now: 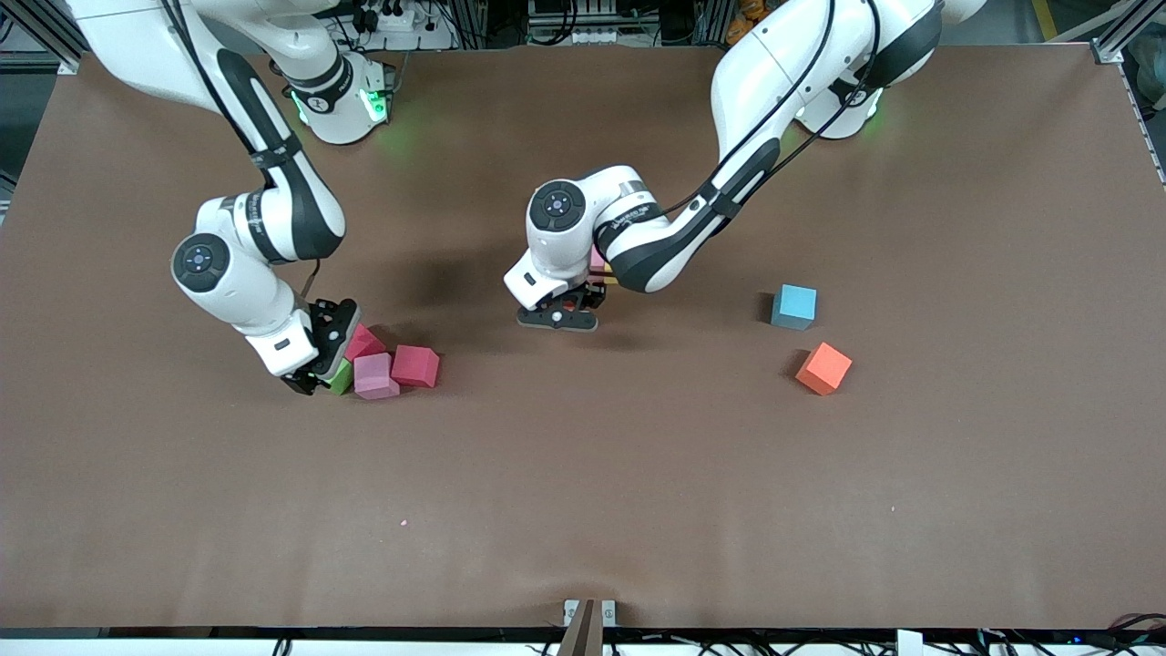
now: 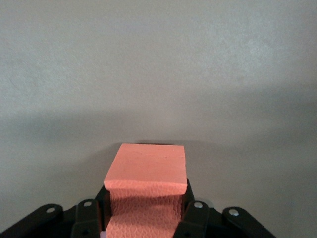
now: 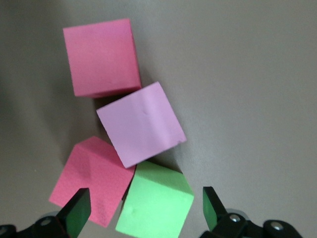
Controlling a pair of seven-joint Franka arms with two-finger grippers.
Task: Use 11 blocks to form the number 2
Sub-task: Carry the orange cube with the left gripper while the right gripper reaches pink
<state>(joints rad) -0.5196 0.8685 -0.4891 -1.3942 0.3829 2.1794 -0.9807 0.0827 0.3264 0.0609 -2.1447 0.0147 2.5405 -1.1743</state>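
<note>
My left gripper (image 1: 563,312) hangs low over the middle of the table, shut on a red block (image 2: 146,171). A pink block (image 1: 597,260) and a sliver of a yellow block (image 1: 609,276) peek out from under that arm's wrist. My right gripper (image 1: 321,374) is open and still above a cluster toward the right arm's end of the table. A green cube (image 3: 156,203) and the corner of a pink block (image 3: 91,178) lie below its fingers. A pale pink block (image 3: 141,124) and a deeper pink block (image 3: 101,57) touch that cluster. A light blue block (image 1: 794,306) and an orange block (image 1: 823,368) sit apart.
The brown table (image 1: 583,510) has wide bare room nearer the front camera. The light blue and orange blocks lie toward the left arm's end. Both arms' bases stand along the table's back edge.
</note>
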